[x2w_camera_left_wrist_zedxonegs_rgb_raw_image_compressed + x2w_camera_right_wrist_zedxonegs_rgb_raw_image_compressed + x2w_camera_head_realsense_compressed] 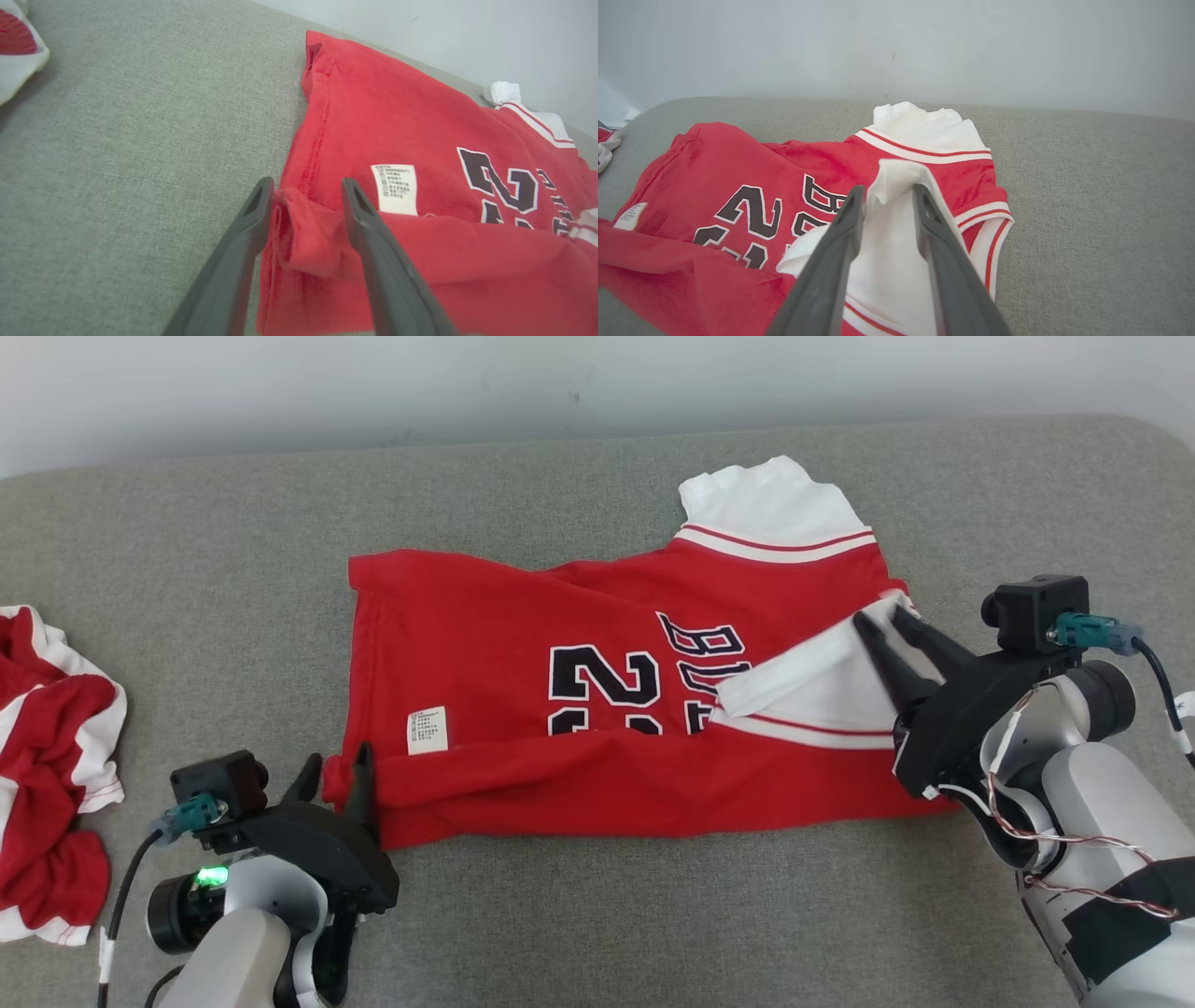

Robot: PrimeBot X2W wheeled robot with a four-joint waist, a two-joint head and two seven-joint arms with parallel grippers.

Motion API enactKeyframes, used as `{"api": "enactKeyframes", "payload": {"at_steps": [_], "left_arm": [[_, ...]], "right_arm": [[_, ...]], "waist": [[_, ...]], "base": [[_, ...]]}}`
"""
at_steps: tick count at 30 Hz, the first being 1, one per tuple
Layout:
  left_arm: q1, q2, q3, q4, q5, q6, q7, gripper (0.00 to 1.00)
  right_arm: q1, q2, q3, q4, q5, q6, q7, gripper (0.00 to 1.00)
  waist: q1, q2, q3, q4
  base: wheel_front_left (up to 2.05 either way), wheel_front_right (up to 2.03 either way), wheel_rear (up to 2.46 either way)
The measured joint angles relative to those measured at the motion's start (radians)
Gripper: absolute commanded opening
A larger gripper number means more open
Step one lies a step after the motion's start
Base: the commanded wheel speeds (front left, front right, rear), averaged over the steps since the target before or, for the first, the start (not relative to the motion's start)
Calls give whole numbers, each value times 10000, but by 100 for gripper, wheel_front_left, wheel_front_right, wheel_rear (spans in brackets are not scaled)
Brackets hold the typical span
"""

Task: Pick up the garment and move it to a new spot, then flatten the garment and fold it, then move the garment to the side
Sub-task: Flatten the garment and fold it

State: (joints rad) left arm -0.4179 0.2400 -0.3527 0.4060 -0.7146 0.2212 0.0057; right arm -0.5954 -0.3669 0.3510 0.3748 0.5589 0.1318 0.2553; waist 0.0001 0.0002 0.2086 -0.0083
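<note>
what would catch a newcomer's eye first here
A bright red jersey with dark numerals lies spread across the middle of the grey cushion. The left gripper straddles its near-left hem corner, while the right gripper opens around its white sleeve at the right. A crumpled red-and-white garment sits at the far left edge.

Bright, soft, even light casts faint shadows under the garment (485, 644); wrist views bow at edges, blurring up close.
</note>
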Motion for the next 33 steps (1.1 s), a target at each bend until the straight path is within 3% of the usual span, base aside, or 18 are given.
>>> {"api": "enactKeyframes", "payload": {"at_steps": [10,19,25,33], "left_arm": [[611,341,-351,-303,815,186,-1024,100],[1363,673,-1191,-385,1755,663,-897,100],[895,656,-1325,-69,1967,1034,-525,100],[401,554,-1471,593,2040,1126,-48,100]], "right_arm": [[234,245,-362,219,29,0,-1315,100],[1923,255,-1425,-42,-794,0,284,100],[2055,683,-2123,222,-1737,0,1304,100],[1801,1151,-2621,897,-2506,0,2044,100]], "waist": [[-1,0,-330,-42],[-3,-2,-728,-229],[-3,-2,-567,-358],[-2,-1,-139,-306]], "base": [[0,0,0],[0,0,0],[0,0,0],[0,0,0]]}}
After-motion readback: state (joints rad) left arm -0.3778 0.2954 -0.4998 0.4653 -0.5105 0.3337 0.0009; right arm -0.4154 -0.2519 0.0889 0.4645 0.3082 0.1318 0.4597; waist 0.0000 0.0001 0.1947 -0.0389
